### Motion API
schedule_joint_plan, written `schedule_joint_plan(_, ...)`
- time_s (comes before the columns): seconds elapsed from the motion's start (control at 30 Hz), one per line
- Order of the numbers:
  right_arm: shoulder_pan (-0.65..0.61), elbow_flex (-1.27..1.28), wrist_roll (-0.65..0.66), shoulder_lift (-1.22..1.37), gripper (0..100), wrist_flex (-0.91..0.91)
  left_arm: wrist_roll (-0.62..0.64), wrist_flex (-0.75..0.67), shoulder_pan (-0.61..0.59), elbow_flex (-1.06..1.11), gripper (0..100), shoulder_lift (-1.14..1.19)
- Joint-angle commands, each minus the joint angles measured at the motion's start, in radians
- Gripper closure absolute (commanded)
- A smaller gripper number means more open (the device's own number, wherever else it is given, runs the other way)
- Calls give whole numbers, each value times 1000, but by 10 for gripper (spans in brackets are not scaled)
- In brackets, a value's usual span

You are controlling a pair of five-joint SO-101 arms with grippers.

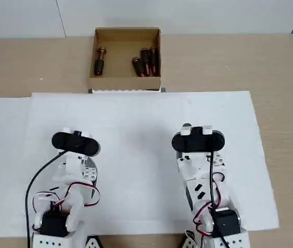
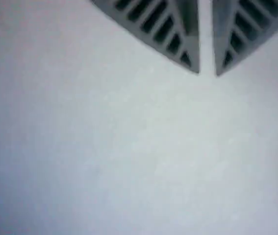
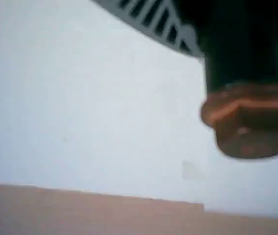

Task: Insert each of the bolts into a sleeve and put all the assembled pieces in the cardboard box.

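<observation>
The right gripper (image 3: 212, 44) pinches a sleeved bolt (image 3: 246, 103) over the paper (image 1: 136, 119). It should lift this clear of the wall of the box (image 1: 127, 82) at the paper's far edge, then release low. The left gripper (image 2: 206, 63) is almost pressed together and empty.

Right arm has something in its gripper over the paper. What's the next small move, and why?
Probably swing the right gripper forward toward the cardboard box. Its wrist view shows it shut on an assembled piece, the copper bolt head sticking out of the black sleeve, above the white paper. The box holds other finished pieces with room left.
</observation>
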Motion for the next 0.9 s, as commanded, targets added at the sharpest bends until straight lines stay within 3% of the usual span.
schedule_joint_plan(0.0, 7, -114, -83, -8, 996, 47, -8, 2, -3, -4, 994, -8)
schedule_joint_plan(0.2, 8, -135, -184, -7, 996, 156, -3, 2, -5, -4, 994, -8)
schedule_joint_plan(0.6, 2, -315, -187, 16, 996, 232, -8, 2, -3, -4, 994, -8)
schedule_joint_plan(0.87, 1, -548, -190, 364, 996, 137, -8, 2, -3, -4, 994, -8)
